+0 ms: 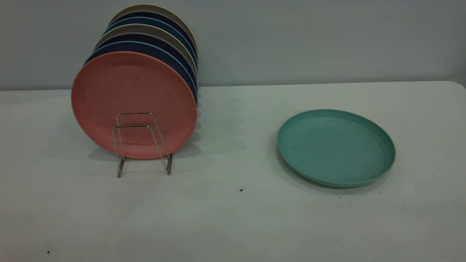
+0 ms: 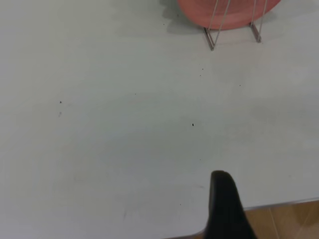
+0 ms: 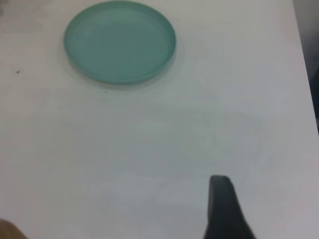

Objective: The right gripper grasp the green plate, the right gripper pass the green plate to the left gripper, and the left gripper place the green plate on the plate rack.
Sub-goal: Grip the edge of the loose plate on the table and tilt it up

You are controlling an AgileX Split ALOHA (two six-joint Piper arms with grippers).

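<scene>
The green plate (image 1: 335, 147) lies flat on the white table, right of centre, rim up and with nothing on it. The plate rack (image 1: 140, 142) stands at the left, its front wire loops free in front of a salmon-pink plate (image 1: 134, 98). Neither arm shows in the exterior view. In the right wrist view, a black part of my right gripper (image 3: 223, 209) hangs over bare table, well apart from the green plate (image 3: 119, 42). In the left wrist view, my left gripper (image 2: 224, 204) sits above the table's near edge, far from the rack (image 2: 219, 25).
Behind the pink plate, several dark blue and olive plates (image 1: 156, 40) stand upright in the rack. A wall runs behind the table. The table's edge and wooden floor (image 2: 289, 219) show by the left gripper. The table's right edge (image 3: 305, 74) lies beyond the green plate.
</scene>
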